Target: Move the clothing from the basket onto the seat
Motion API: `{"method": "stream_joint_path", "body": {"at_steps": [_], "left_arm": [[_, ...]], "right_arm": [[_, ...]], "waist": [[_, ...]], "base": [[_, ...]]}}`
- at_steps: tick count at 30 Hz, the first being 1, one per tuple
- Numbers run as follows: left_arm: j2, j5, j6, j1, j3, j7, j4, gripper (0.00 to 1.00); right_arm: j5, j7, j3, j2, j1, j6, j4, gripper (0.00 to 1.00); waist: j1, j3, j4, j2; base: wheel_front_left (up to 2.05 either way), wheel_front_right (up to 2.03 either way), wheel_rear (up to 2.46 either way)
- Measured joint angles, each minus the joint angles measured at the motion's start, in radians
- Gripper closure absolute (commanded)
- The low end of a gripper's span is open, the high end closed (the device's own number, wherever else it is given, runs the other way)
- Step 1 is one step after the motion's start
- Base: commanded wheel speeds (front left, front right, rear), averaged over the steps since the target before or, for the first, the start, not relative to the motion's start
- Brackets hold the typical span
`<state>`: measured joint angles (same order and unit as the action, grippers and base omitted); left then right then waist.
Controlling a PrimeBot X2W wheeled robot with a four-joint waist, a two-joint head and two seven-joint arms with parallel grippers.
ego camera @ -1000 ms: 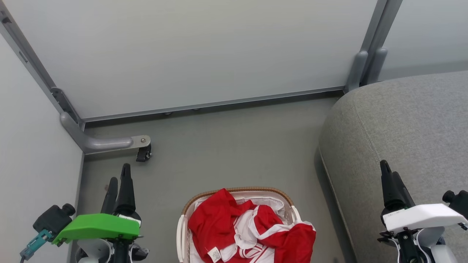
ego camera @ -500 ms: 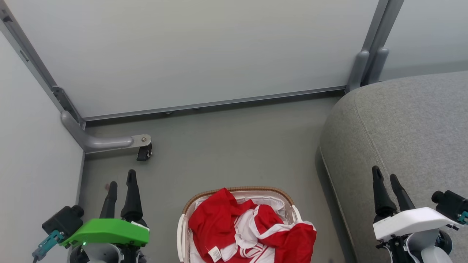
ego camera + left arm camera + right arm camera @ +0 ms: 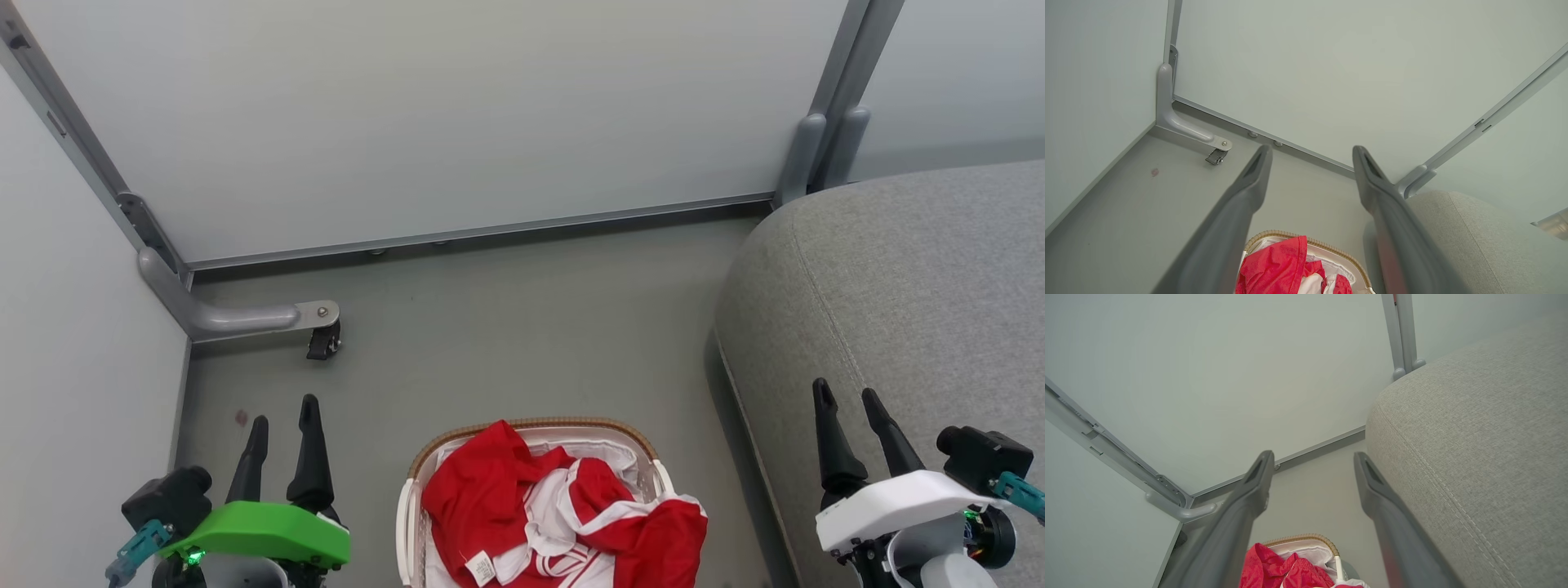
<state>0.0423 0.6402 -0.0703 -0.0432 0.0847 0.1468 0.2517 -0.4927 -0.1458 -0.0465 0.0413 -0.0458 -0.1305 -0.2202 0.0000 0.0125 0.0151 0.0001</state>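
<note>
Two grippers sit low in the head view, both empty. The left gripper (image 3: 284, 412), with a green shell, is at lower left over the flat grey floor (image 3: 506, 327). Its jaws are spread wide with nothing between them. The right gripper (image 3: 845, 390), with a white shell, is at lower right, seen against the rounded edge of the large grey fabric-upholstered seat (image 3: 922, 286). Its jaws are also released and hold nothing.

The small oval white plastic basket (image 3: 535, 425) with the brown woven rim stands on the floor at bottom centre, between the two grippers and apart from both. The bottom edge of the view cuts it off. The crumpled red and white basketball clothing (image 3: 490, 490) lies inside it, heaped above the rim. One red fold hangs over the basket's right side toward the seat, and a small white tag shows near the bottom. White liner shows at the basket's far end. A strip of floor separates the basket from the seat, and no clothing lies on the seat.

Pale grey-white partition panels (image 3: 449, 122) in grey metal frames close off the back and left. A grey metal foot with a small black caster (image 3: 322, 343) sticks out from the left corner onto the floor. A small reddish spot (image 3: 240, 417) marks the floor just left of the left gripper.

Both wrist views look past their own open jaws at the basket's far rim and the red cloth, with the seat on the right.
</note>
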Motion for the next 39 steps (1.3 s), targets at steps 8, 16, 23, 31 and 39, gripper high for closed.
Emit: {"method": "stream_joint_path", "body": {"at_steps": [8, 16, 23, 31, 39], "left_arm": [[0.0, -0.068, 0.0, 0.01, 0.01, 0.019, 0.009, 0.0], [0.001, -0.132, 0.0, 0.012, 0.016, 0.039, 0.019, 0.0], [0.002, -0.18, 0.002, 0.012, 0.023, 0.054, 0.035, 0.0], [0.002, -0.232, 0.003, 0.013, 0.037, 0.071, 0.049, 0.0], [0.003, -0.279, 0.003, 0.013, 0.044, 0.085, 0.075, 0.0]], "right_arm": [[0.089, -0.02, 0.005, 0.001, 0.012, 0.0, -0.002, 0.0], [0.168, -0.04, 0.01, 0.002, 0.015, 0.0, -0.001, 0.0], [0.23, -0.055, 0.015, 0.003, 0.015, 0.0, -0.001, 0.0], [0.293, -0.07, 0.017, 0.004, 0.016, 0.0, -0.002, 0.0], [0.351, -0.086, 0.02, 0.005, 0.016, 0.0, -0.002, 0.0]], "waist": [[0.0, -0.002, 0.001, 0.0], [0.0, 0.0, 0.002, 0.0], [0.0001, 0.002, 0.004, 0.0], [0.0001, 0.004, 0.006, 0.0], [0.0001, 0.005, 0.008, 0.0]], "base": [[0.0, 0.0, 0.0], [0.0, 0.0, 0.0], [0.0, 0.0, 0.0], [0.0, 0.0, 0.0], [0.0, 0.0, 0.0]]}}
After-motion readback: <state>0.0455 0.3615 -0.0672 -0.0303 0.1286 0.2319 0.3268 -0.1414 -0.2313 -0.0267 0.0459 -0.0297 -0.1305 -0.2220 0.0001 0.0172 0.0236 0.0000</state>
